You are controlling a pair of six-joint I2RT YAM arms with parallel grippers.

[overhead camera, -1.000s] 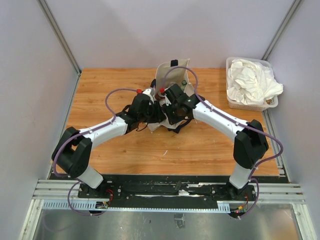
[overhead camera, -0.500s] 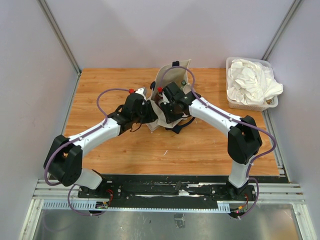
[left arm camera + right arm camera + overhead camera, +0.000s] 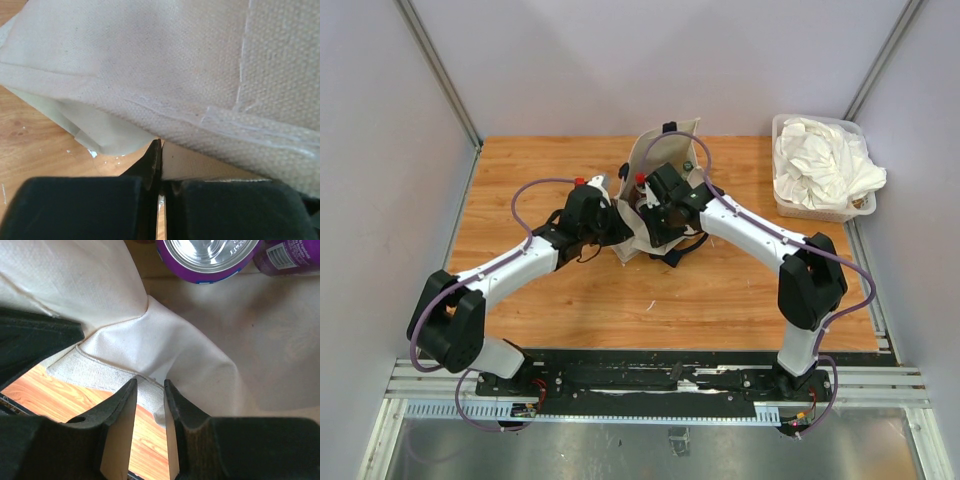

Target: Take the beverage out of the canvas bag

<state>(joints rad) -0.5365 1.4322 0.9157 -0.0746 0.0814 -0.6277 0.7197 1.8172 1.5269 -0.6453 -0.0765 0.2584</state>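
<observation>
Up at the top middle of the tabletop [image 3: 520, 180] sits the cream canvas bag [image 3: 665, 150]. Your right pincer [image 3: 149, 405] is part open at its rim cloth. Your left pincer [image 3: 159, 165] is pressed together at the bag's edge; you cannot tell if it caught any cloth. The beverage [image 3: 210, 255], a purple can with a shiny silver top, lies inside the bag. Lifting it out is not yet done.
</observation>
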